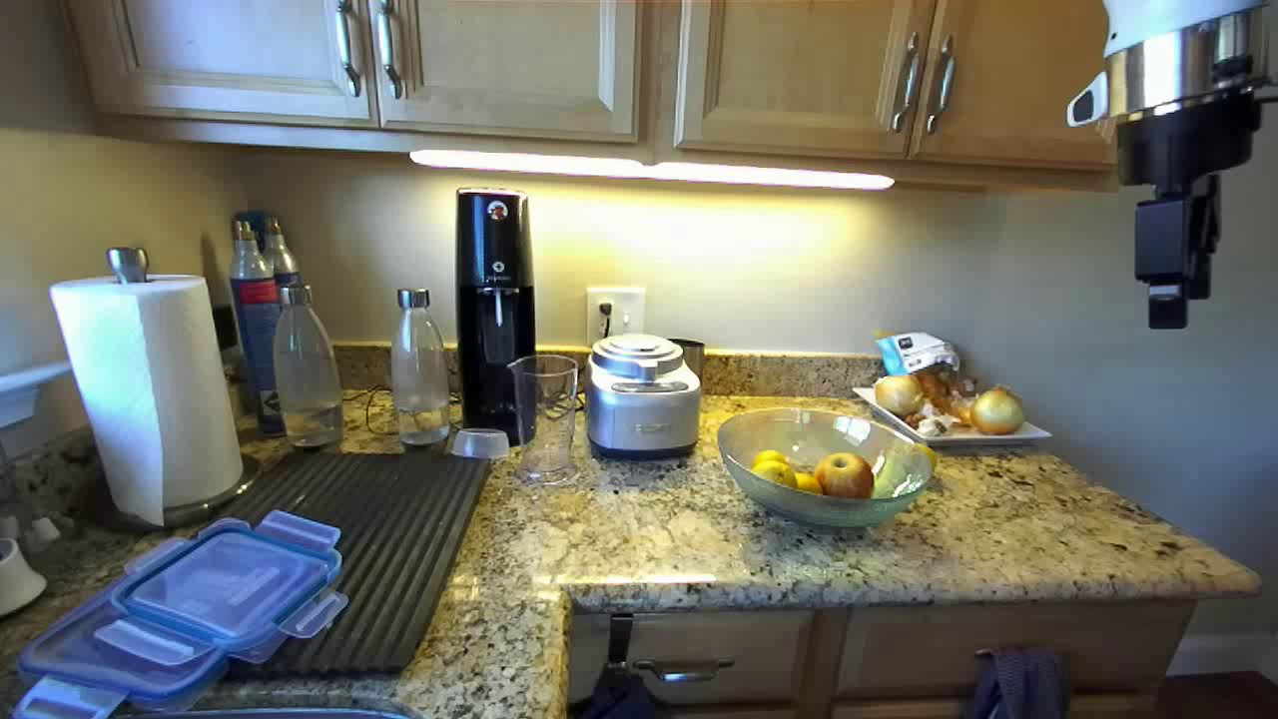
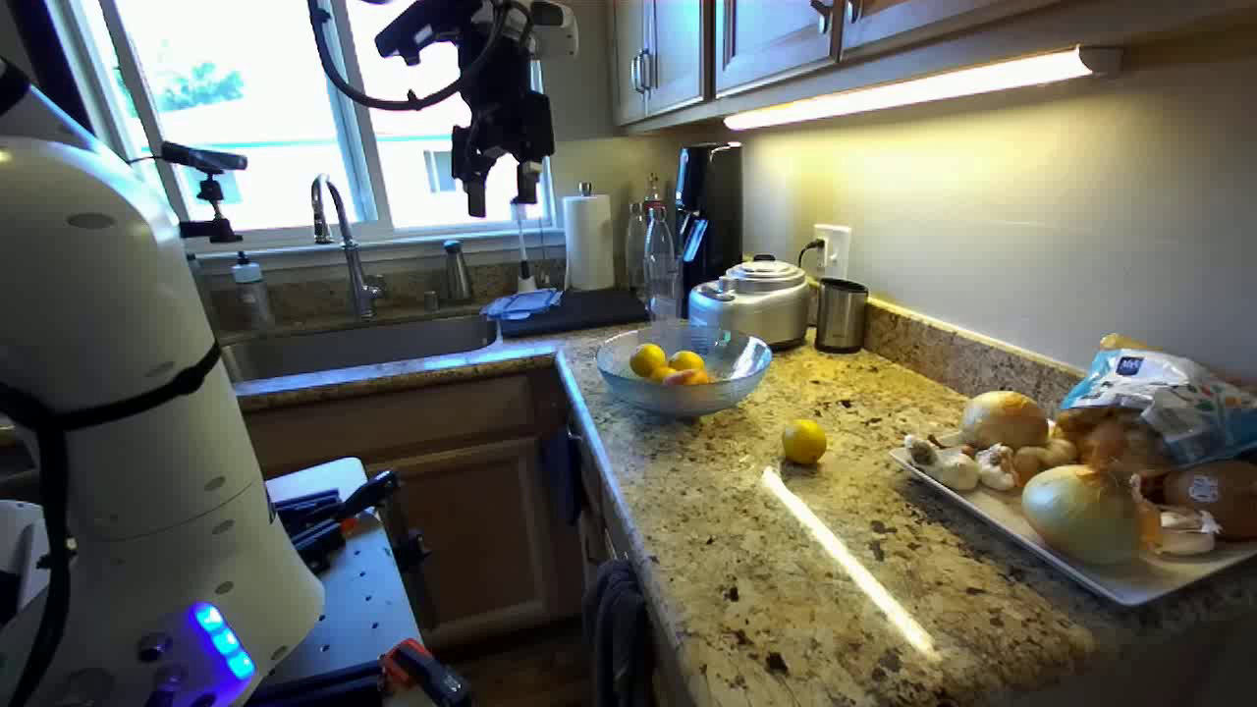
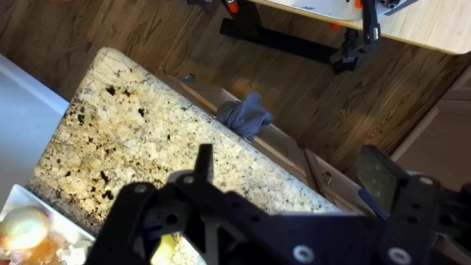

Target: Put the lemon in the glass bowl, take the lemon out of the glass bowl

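A yellow lemon (image 2: 804,442) lies alone on the granite counter, between the glass bowl (image 2: 687,399) and the white plate. In an exterior view, the lemon (image 1: 927,457) shows partly behind the right side of the glass bowl (image 1: 829,512). The bowl holds several yellow fruits (image 1: 774,469) and an apple (image 1: 847,475). My gripper (image 2: 502,194) is open and empty, high above the counter, fingers pointing down. In the wrist view, my gripper's fingers (image 3: 289,150) are wide apart with nothing between them; the lemon (image 3: 164,251) is partly hidden behind the left finger linkage. The bowl is mostly hidden there.
The white plate (image 2: 1021,570) with onions and garlic lies by the wall. A silver cooker (image 1: 644,417) and a clear pitcher (image 1: 546,424) stand beside the bowl. A steel cup (image 2: 842,316) stands behind the cooker. Wall cabinets (image 1: 799,70) overhang the counter.
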Motion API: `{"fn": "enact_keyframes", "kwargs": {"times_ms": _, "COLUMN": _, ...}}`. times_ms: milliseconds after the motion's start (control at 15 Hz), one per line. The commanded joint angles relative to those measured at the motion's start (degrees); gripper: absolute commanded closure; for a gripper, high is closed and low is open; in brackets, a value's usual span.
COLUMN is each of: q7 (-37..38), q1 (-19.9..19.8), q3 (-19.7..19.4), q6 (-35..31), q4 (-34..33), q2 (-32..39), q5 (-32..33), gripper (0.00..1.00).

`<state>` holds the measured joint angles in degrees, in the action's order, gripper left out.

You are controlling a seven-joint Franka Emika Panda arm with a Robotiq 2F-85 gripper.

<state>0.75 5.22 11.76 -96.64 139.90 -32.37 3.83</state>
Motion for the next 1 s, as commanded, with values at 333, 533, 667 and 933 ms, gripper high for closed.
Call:
{"fn": "enact_keyframes", "kwargs": {"times_ms": 333, "q7": 0.6, "q1": 1.4, "q3": -1.1, "q6": 0.1, "q4": -0.1, "q2": 0.2, "q5": 0.5, "gripper": 0.00}}
{"fn": "enact_keyframes", "kwargs": {"times_ms": 533, "q7": 2.3, "q1": 0.5, "q3": -1.3, "q6": -0.5, "q4": -0.2, "q2": 1.6, "q5": 0.4, "gripper": 0.00}}
{"fn": "enact_keyframes", "kwargs": {"times_ms": 667, "q7": 6.8, "q1": -0.9, "q3": -1.3, "q6": -3.3, "q4": -0.1, "q2": 3.2, "q5": 0.3, "gripper": 0.00}}
{"fn": "enact_keyframes", "kwargs": {"times_ms": 933, "q7": 16.7, "q1": -3.4, "q3": -1.6, "q6": -10.3, "q4": -0.6, "q2": 8.7, "q5": -0.4, "gripper": 0.00}}
